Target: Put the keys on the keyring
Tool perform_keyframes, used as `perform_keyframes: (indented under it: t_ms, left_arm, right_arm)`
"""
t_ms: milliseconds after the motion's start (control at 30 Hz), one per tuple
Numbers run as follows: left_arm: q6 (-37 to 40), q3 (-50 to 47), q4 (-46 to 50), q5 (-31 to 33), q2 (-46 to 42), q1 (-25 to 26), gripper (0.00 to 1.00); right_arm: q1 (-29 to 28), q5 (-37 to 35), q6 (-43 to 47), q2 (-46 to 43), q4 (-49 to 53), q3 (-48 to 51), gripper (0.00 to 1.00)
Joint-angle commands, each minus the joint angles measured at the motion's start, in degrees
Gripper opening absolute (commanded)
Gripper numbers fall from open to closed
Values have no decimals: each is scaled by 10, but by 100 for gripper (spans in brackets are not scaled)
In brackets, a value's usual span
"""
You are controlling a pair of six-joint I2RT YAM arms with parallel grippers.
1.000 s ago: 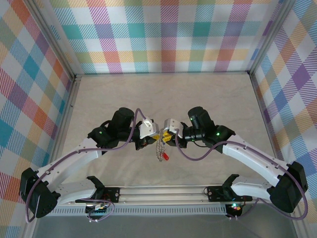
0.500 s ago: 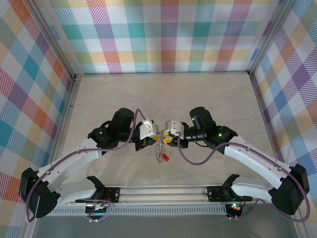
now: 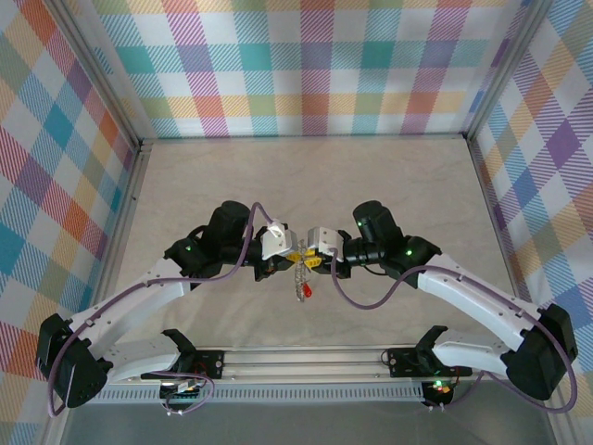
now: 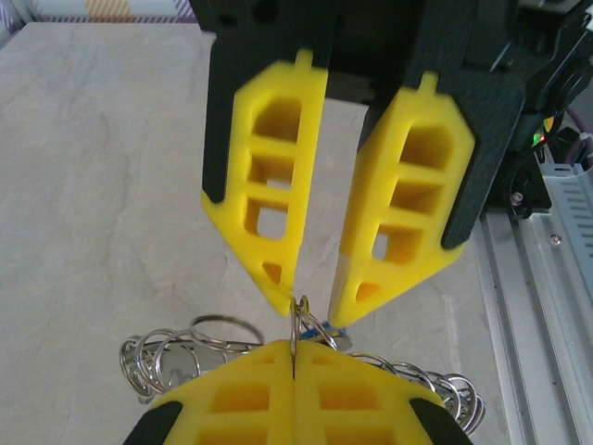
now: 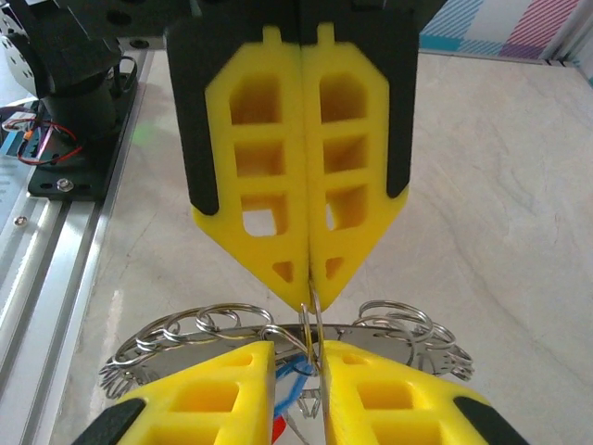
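1. The keyring [image 4: 298, 320] hangs in the air over the middle of the table [image 3: 306, 176], caught between your two grippers. The keys [image 3: 298, 276] dangle beneath it in a bunch, with the red piece [image 3: 305, 294] at its side
2. Over the last second the bunch has drawn in narrower. The red piece has swung in closer to the bunch's right side, and your right wrist has shifted slightly. To me that looks like a regrip on the ring, not a new key going on
3. Your left gripper [image 4: 294, 357] is clamped tight, with the ring's wire pinched in the seam between its fingers, so it appears to carry the whole load
4. Your right gripper [image 5: 296, 357] has its fingers slightly parted, one on each side of the ring, with no clamp visible
5. In the right wrist view small metal rings fan out just beside both sets of fingertips, so little bare wire is free. The two grippers meet nearly tip to tip, and that crowding is your main obstacle
6. The base rail [image 3: 296, 357] and the purple cables [image 3: 243, 246] lie well apart from the ring
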State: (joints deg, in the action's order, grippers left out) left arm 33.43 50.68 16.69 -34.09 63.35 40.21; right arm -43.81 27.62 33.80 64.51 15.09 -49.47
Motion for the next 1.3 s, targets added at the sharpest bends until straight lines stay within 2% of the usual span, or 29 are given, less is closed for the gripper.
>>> perform_keyframes:
  t_ms: [0,200,333,533,767,800,900,1033,1267]
  left_arm:
    - [-13,-7,-52,-27,-9,-1,0]
    - [-14,-11,-61,-30,-8,-2,0]
    - [-19,-14,-69,-34,-6,-2,0]
    - [-20,-21,-74,-44,-1,-1,0]
    - [-9,-22,-54,-30,-1,-1,0]
    - [-4,-21,-47,-27,-2,-1,1]
    - [10,-14,-23,-17,-3,-1,15]
    - [20,-6,-3,-16,0,-2,22]
    - [21,15,13,-46,26,-1,23]
  right_arm:
    - [0,26,-4,8,-16,12,20]
    - [0,27,-9,8,-25,17,20]
    - [0,36,-13,6,-27,14,14]
    - [0,37,-15,2,-30,10,15]
    - [0,33,-9,1,-11,7,5]
    - [1,30,-6,1,-5,5,4]
    - [1,20,5,0,22,-3,2]
    - [0,10,21,6,65,-23,2]
    - [0,6,20,17,68,-35,1]
